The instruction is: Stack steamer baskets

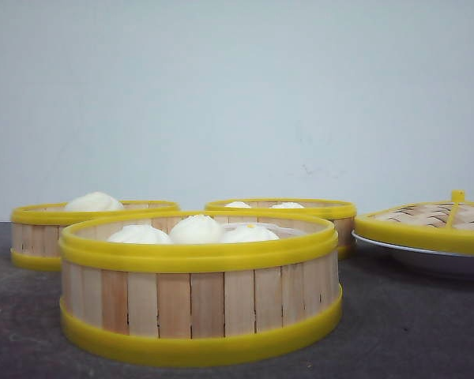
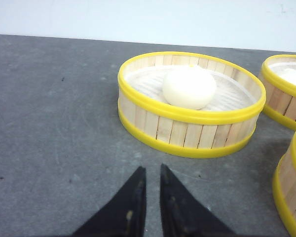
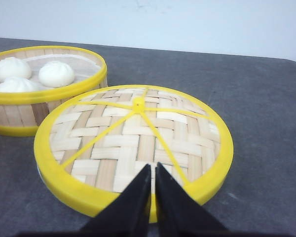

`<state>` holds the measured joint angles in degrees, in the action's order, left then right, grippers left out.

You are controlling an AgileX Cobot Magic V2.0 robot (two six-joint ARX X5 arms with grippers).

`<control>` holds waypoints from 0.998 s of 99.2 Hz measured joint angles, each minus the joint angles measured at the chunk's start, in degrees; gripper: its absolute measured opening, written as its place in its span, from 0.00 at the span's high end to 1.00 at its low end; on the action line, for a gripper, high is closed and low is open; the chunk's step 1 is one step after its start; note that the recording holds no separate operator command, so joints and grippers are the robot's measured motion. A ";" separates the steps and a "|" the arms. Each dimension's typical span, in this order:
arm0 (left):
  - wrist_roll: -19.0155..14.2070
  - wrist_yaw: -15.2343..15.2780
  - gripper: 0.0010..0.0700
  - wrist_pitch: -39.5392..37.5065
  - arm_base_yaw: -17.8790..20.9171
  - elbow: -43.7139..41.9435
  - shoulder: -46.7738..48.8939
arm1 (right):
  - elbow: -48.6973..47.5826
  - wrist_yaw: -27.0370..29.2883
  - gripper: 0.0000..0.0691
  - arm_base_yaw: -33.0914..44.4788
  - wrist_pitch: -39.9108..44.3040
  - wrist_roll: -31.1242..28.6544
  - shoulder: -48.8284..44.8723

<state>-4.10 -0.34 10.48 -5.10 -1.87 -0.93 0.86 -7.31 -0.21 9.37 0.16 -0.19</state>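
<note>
The three steamer baskets sit apart on the dark bench [image 1: 426,332], none stacked. In the front view the nearest basket [image 1: 199,304] holds three white buns [image 1: 195,230]; behind it to the left stands a basket with one bun [image 1: 31,237], and behind to the right a third basket [image 1: 332,215] with two small buns showing over its rim.

The left gripper [image 2: 152,174] has its jaws drawn nearly together, only a thin slit between the dark tips, holding nothing. The one-bun basket [image 2: 187,133] lies straight beyond the tips, near but not touching, with a strip of bare bench between. Two more baskets cut into that view at the edge, one farther off [image 2: 286,98] and one close alongside [image 2: 292,190].

The right gripper [image 3: 153,170] is likewise narrowed to a slit and empty. Its tips hang over the near rim of the woven lid [image 3: 128,143], which rests on a white plate [image 1: 434,259]; whether they touch the lid cannot be told. Beyond the lid stands the three-bun basket [image 3: 19,113], just beside its rim.

Open bench stretches on the lid's other side and beside the one-bun basket. The bench ends at the pale wall [image 1: 237,95] behind the baskets.
</note>
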 joint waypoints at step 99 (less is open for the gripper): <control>0.00 0.00 0.98 0.00 0.00 0.00 0.00 | 0.00 -0.02 0.99 0.00 0.00 0.00 0.00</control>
<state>-4.10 -0.34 10.48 -5.10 -1.87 -0.93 0.86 -7.33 -0.21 9.37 0.16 -0.19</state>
